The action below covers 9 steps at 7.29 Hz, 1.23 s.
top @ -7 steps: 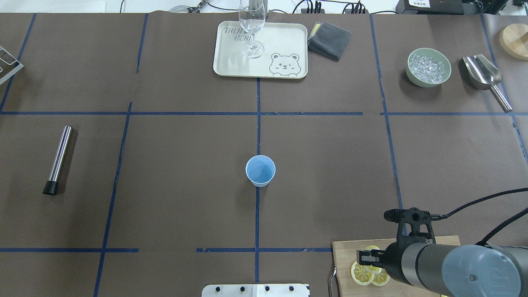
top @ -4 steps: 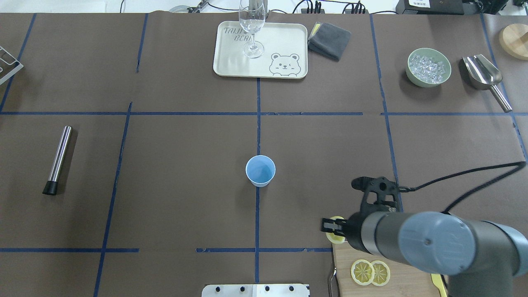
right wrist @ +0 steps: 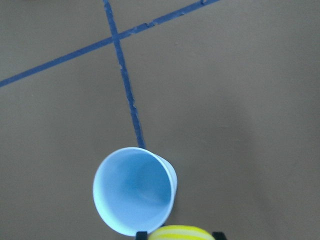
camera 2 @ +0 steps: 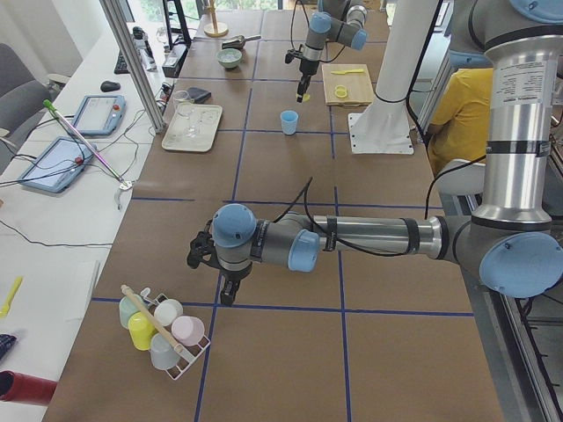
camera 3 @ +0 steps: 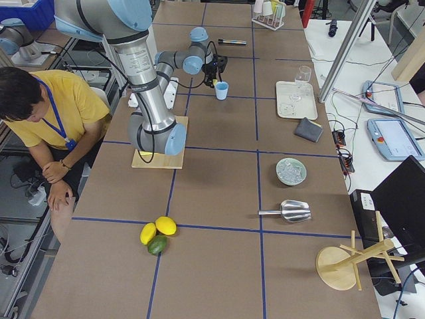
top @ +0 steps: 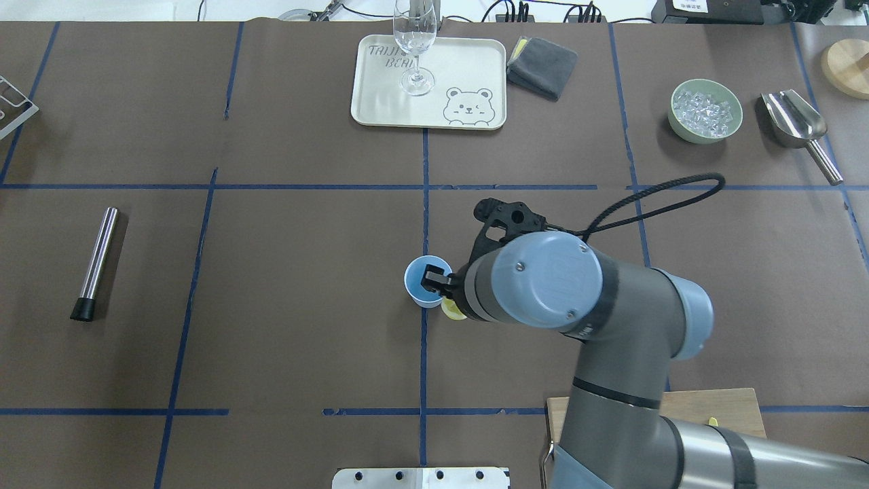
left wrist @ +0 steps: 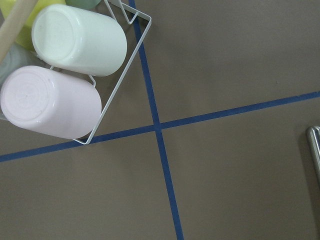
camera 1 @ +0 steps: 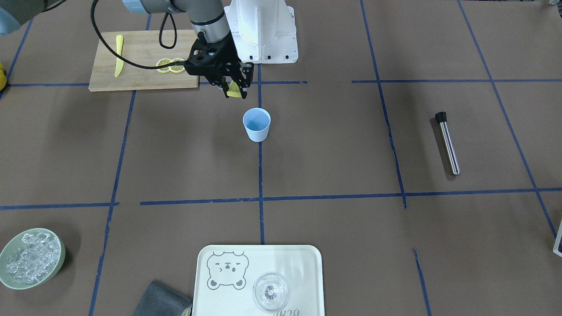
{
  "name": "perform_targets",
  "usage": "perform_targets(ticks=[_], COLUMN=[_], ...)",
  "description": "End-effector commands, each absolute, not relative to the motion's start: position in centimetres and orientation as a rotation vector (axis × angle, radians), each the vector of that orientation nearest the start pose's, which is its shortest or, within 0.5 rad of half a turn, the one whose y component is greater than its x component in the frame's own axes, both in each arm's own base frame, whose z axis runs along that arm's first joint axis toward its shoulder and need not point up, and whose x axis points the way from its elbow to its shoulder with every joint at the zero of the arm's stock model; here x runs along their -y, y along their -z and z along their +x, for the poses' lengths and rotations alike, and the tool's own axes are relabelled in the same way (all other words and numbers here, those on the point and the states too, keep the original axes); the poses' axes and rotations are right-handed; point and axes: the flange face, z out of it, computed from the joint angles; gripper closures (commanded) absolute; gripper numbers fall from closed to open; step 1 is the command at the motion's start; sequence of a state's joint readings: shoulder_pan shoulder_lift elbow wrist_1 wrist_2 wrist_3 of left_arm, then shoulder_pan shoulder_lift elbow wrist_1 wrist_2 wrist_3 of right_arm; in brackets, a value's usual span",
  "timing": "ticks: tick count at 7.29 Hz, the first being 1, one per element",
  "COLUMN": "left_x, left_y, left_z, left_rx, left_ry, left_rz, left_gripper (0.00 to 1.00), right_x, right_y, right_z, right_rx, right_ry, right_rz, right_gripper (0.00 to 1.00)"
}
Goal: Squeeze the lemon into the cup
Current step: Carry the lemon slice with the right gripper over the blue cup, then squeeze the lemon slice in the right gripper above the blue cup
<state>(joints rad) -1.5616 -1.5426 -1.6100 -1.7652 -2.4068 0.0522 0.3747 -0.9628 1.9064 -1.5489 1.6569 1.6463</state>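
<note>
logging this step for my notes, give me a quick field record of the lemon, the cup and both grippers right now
right gripper: shut on small round yellow lemon piece, held in the air
small light blue plastic cup: upright on the table, looks empty
lemon vs cup: just short of the cup's mouth, on the robot's side
left gripper: far from the cup; open
squeeze: apparently not yet done

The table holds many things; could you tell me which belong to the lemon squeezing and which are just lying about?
In use: right gripper, lemon, cup.

Lying about: lemon slices, knife, board, glass, tray, cloth, bowl of ice, scoop, steel rod.
</note>
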Motion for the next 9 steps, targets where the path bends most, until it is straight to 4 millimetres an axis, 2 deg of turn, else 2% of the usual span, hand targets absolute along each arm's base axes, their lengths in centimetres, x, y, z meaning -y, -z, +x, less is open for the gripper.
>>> perform_targets(ticks=[1,4,9], left_x=[49.2,49.2,49.2], left_y=[-62.7,-62.7,-62.3], left_z=[-5.5,-5.5,-5.5], left_rx=[-0.829,-0.829,-0.829], left_ry=[-0.144,-0.145,-0.147], left_rz=[0.213,0.214,0.220], left_gripper=[0.00,0.00,0.00], right_x=[36.1,36.5,36.7], right_y=[-14.8,-15.1,-16.2], right_z=[-55.3,-56.5,-56.6], right_rx=[0.964,0.943,0.923], right_ry=[-0.406,-0.408,-0.409], right_rz=[0.057,0.054,0.053], right_gripper=[0.49,0.49,0.43])
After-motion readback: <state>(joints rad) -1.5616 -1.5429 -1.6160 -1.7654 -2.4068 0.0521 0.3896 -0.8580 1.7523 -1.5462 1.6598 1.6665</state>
